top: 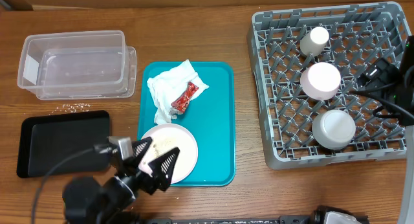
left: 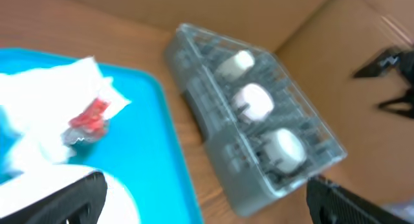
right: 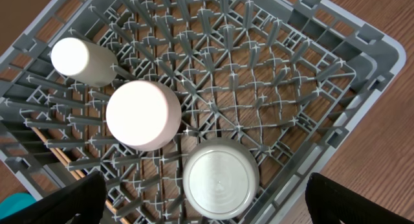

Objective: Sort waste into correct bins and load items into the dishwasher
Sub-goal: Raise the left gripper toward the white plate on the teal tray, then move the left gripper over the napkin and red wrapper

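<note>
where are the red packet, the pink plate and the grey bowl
red packet (top: 184,98): overhead view, middle of the foil
pink plate (top: 185,146): overhead view, bare right side
grey bowl (right: 220,179): right wrist view, centre of its upturned base

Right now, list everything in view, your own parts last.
clear tub: one, transparent, far left
black tray: one, black, near left
crumbs: scattered, white, on table between those two
teal tray: one, teal, centre
napkins: crumpled heap, white, on teal tray
red packet: one, red, on napkins
plate: one, pale pink, teal tray's near end
dish rack: one, grey, right
cup: one, white, inverted in rack
pink bowl: one, pale pink, inverted in rack
grey bowl: one, grey, inverted in rack
left gripper: one, black, open above plate
right gripper: one, black, open over rack
</note>
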### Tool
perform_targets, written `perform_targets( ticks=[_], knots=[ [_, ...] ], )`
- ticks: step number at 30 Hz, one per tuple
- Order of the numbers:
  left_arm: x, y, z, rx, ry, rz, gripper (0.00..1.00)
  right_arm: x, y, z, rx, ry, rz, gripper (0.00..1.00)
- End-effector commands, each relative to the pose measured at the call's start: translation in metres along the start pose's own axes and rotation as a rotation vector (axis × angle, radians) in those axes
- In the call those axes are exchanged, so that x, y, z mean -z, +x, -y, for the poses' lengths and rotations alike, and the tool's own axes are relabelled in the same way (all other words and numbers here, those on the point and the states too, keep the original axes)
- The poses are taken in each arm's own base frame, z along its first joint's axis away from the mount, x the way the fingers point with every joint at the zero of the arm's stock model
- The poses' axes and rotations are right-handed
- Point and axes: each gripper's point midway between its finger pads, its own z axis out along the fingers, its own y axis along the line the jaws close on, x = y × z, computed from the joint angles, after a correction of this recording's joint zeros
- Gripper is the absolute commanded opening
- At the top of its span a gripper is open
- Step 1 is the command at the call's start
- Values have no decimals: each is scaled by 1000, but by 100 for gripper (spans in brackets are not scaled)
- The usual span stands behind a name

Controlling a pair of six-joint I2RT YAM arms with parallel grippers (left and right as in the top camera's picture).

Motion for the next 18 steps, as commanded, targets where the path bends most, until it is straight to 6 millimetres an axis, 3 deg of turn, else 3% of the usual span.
perform_targets(
  ticks=[1, 5, 10, 18],
  knots=[
    [3, -30, -20, -193, -212, -78, 100, 5, -7, -1, -10, -9, 22, 100],
    [4, -40, -36, -121, -361, -268, 100, 4, -7, -1, -10, -9, 22, 100],
    [-5, -41, -41, -28, -407, -477, 100, 4, -7, -1, -10, -9, 22, 100],
    [-23, -28, -54, -49, -466, -618, 100, 4, -6, -1, -9, -7, 20, 100]
  ],
)
